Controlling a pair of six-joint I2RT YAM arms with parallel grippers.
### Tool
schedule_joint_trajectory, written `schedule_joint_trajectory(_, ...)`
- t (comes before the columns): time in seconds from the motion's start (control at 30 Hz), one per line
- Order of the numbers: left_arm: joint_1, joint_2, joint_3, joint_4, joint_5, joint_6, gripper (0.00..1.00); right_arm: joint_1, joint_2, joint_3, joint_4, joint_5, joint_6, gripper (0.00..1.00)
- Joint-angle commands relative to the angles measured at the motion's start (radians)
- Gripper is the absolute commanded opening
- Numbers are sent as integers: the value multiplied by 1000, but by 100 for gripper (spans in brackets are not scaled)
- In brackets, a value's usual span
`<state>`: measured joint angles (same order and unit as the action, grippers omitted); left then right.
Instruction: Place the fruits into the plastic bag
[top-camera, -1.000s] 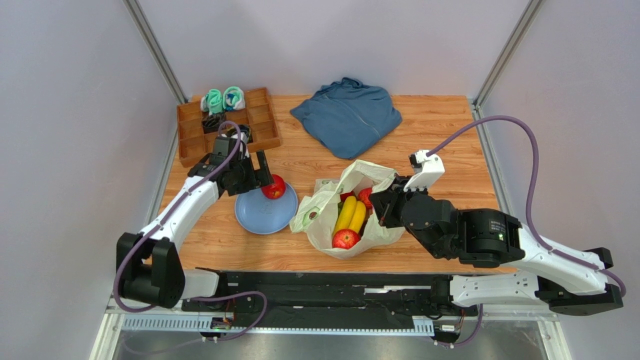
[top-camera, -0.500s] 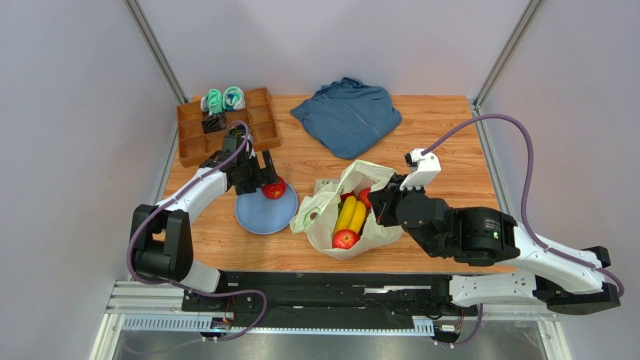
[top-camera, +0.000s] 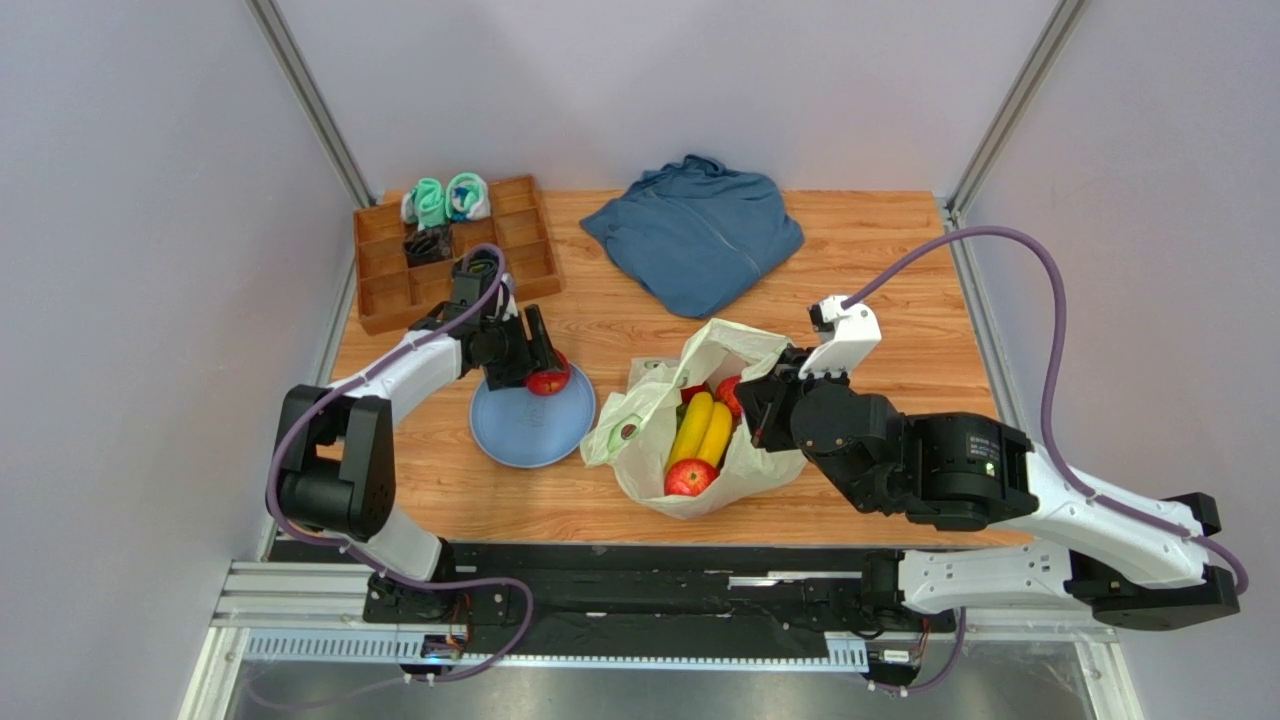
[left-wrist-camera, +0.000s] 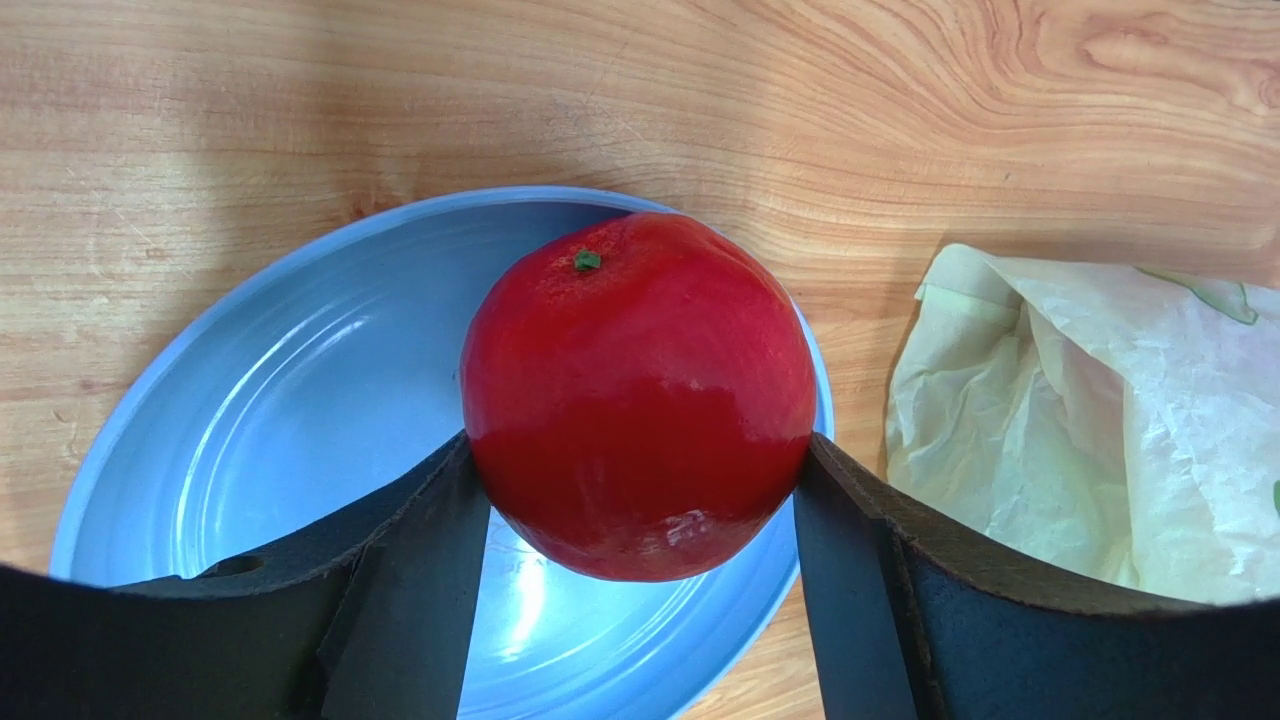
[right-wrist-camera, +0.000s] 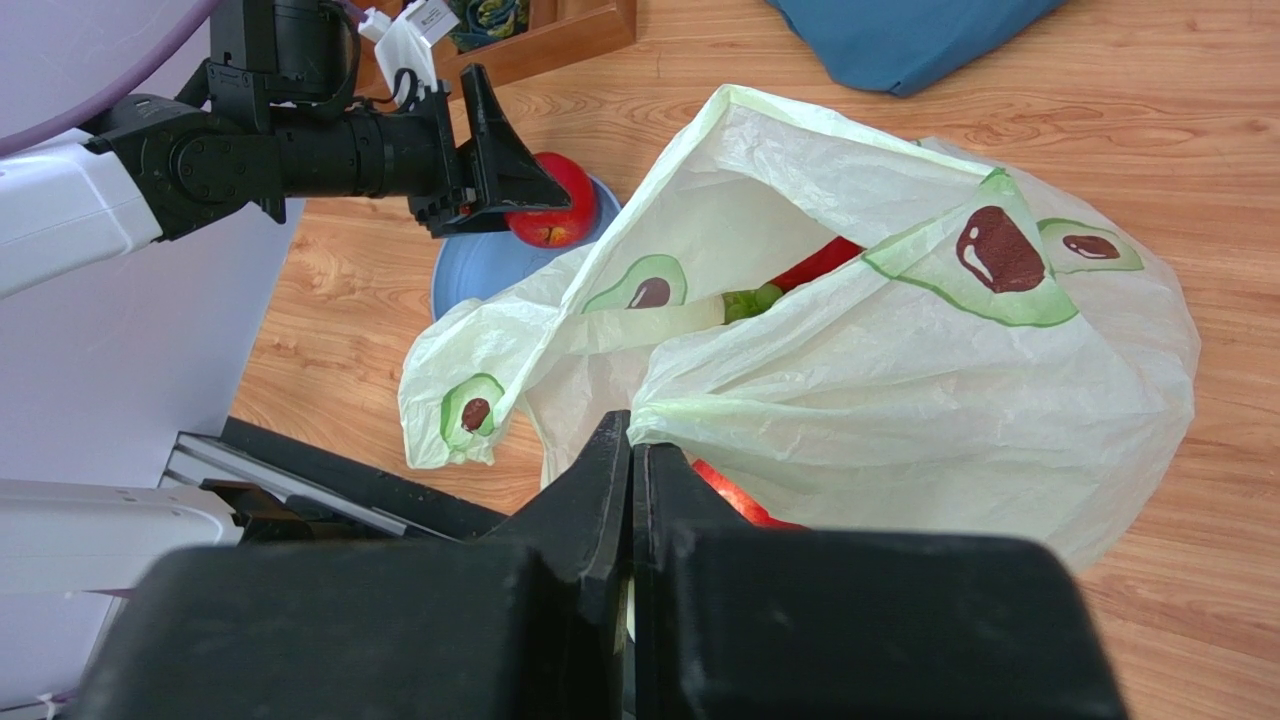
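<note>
One fruit seemingly to go
Left gripper (left-wrist-camera: 639, 468) clamps the red fruit (left-wrist-camera: 639, 353) at the blue plate (left-wrist-camera: 271, 405), nine o'clock of the plastic bag (right-wrist-camera: 932, 375); right gripper (right-wrist-camera: 631, 443) pinches its rim, banana (top-camera: 694, 428) already bagged.

Nothing that could be read as lettering, a number or a brand showed in any view. A small white tag (right-wrist-camera: 406, 33) on the black left arm (right-wrist-camera: 301, 150) was too small to decipher. The thin pale-green plastic bag (right-wrist-camera: 842, 375) bore only avocado pictures.
</note>
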<state>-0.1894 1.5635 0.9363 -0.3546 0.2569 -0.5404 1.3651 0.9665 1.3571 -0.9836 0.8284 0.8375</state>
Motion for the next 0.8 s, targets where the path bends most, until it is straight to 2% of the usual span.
schedule_joint_trajectory(0.0, 5, -32, -5, 22, 22, 13, 59, -3, -5, 30, 17, 9, 8, 0)
schedule_joint_trajectory(0.23, 5, -190, -16, -13, 15, 31, 57, -3, -6, 30, 17, -5, 6, 0)
schedule_joint_trajectory(0.37, 5, -373, 21, -76, -10, 78, 56, -3, -2, 30, 19, -15, 5, 0)
schedule_joint_trajectory(0.57, -15, -604, 75, -103, 64, 105, 56, -3, -14, 1, 46, -37, 6, 0)
schedule_joint_trajectory(0.7, -120, -712, 105, -99, 55, 106, 56, -3, -18, -10, 51, -41, 5, 0)
schedule_joint_trajectory(0.77, -220, -749, 131, -93, 36, 99, 56, -3, -17, -10, 54, -44, -1, 0)
